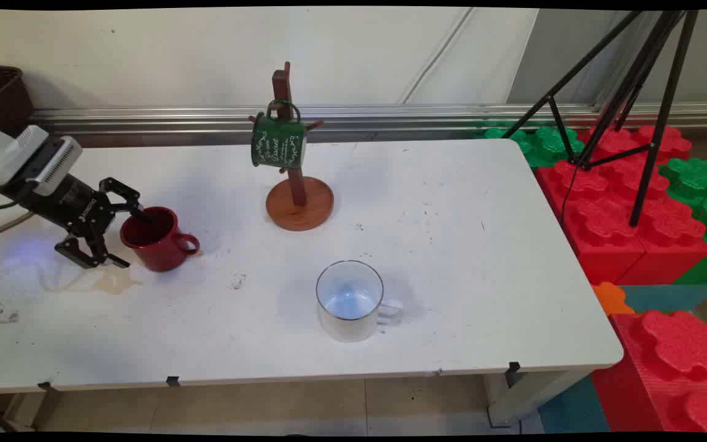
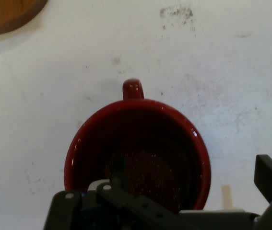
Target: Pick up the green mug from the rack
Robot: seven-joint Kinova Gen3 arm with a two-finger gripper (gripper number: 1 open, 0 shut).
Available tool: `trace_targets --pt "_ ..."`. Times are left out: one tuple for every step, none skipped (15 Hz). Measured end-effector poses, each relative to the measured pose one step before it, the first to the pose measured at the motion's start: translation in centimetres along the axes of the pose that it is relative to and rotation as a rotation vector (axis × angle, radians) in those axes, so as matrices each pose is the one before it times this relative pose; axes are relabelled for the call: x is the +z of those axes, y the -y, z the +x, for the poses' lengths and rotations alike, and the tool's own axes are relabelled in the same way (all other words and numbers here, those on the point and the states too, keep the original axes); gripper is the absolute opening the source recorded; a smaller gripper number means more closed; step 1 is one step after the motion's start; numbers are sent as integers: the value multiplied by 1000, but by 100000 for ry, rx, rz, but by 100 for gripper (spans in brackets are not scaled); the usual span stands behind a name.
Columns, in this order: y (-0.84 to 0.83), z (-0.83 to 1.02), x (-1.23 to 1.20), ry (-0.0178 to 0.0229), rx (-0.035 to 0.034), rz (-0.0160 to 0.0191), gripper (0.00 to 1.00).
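White table (image 1: 452,245), scuffed and stained at left; red mug (image 1: 158,239) upright there, handle facing away from the arm.
Gripper (image 1: 121,238) wide open astride the mug's near wall, one finger inside the cup, one outside; nothing clamped. Mug looks rigid, glossy, probably slippery and chippable, so the rim wall is the likely hold. Gripper body reads ROBOTIQ. Green mug (image 1: 278,142) on wooden mug tree (image 1: 297,184) carries white script, unreadable. White mug (image 1: 350,301) nearer front.

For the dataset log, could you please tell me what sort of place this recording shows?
Probably a robotics lab or test room, not a home: a white table with mugs and a mug stand, a black tripod, and red and green foam blocks on the floor.
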State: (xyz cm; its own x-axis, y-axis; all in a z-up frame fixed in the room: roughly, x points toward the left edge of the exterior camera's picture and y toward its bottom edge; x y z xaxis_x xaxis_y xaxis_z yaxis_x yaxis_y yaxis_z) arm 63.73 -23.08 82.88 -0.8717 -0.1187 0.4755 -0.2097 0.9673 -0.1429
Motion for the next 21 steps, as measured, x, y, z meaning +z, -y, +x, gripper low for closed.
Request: trace_targets --pt "5 109 -339 -805 -126 -188 100" --pt "-16 82 -370 -800 -296 -161 100" --pt "4 71 -361 -760 -344 -80 100" --pt "-29 30 -466 -796 -599 -97 100" --pt "-57 30 -549 -957 -737 -262 100" --pt "-64 16 -352 -636 -473 -197 100" --pt "-40 39 -278 -711 -521 -220 100" --pt "-64 92 -471 -1393 -1044 -424 100" --pt "-61 119 -396 -1516 -1151 -453 100" --pt "-57 160 -435 -1874 -1457 -543 100" --pt "-63 160 -356 -1674 -1257 -480 100" --pt "-29 123 -229 -1162 -844 -293 100" --pt "-35 188 -320 -1673 -1210 -382 100" --pt "-17 171 -257 -1422 -926 -328 100" --pt "-8 167 -238 -1364 -836 -268 100" --pt "8 242 -329 -1869 -1091 -325 100" --pt "18 253 -315 -1919 -1038 -277 100" --pt "26 225 -255 -1650 -871 -209 100" --pt "62 297 -289 -2125 -1155 -123 100" --pt "75 316 -264 -2182 -1202 -109 100" --pt "65 289 -211 -1907 -1038 -60 100"
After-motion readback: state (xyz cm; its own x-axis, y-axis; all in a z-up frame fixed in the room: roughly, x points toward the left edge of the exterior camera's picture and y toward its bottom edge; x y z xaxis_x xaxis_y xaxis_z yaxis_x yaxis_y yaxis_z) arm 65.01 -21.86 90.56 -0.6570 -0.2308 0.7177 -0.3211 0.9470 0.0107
